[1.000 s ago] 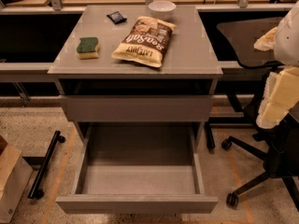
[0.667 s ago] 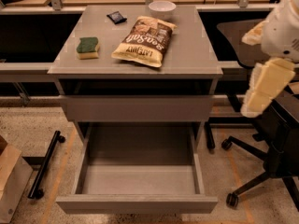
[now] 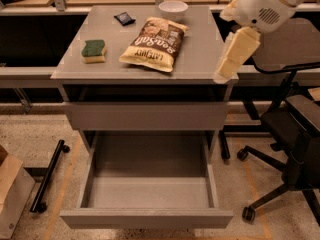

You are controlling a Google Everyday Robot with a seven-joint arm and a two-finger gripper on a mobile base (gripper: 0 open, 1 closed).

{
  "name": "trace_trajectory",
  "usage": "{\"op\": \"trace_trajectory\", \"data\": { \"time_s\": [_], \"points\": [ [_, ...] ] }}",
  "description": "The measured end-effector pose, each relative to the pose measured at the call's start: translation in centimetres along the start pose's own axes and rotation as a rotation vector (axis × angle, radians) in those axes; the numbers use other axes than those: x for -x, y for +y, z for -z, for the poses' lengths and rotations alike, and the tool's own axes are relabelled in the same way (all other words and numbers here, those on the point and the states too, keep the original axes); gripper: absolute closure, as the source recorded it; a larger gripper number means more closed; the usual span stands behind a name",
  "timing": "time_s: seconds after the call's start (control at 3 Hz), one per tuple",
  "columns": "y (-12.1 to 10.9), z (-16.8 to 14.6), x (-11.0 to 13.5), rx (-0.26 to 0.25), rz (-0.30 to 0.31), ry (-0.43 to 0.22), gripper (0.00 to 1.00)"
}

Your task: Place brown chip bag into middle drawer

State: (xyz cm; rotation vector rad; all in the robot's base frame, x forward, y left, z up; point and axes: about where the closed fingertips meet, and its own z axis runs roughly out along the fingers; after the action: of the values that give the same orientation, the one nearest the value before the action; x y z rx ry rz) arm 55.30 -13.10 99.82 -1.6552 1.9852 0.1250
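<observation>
My gripper (image 3: 227,66) hangs at the right edge of the cabinet top (image 3: 197,64), angled down and left, holding nothing that I can see. It is fully open. The bag (image 3: 155,44) lies flat mid-top, well apart from it, with a sponge (image 3: 93,50) to its left and a bowl (image 3: 173,8) and black packet (image 3: 124,18) behind. The drawer (image 3: 150,191) below stands pulled out, its floor bare. I judge the step in hand to be the reach. I would come in above the bag, clear of the bowl, descend square across its narrow width, and pinch the crinkly film near the middle so it lifts level.
</observation>
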Motion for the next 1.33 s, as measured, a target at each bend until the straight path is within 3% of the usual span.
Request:
{"op": "trace_trajectory", "data": {
  "time_s": [0.33,0.67,1.0,1.33],
  "points": [
    [0.0,0.0,0.0,0.001,-0.001,0.001,0.0],
    [-0.6,-0.8,1.4,-0.022,-0.015,-0.059,0.0],
    [-3.2,-3.0,4.3,-0.06,-0.056,-0.174,0.0],
    [-8.3,-7.5,7.4,-0.096,-0.136,-0.319,0.0]
  ]
}}
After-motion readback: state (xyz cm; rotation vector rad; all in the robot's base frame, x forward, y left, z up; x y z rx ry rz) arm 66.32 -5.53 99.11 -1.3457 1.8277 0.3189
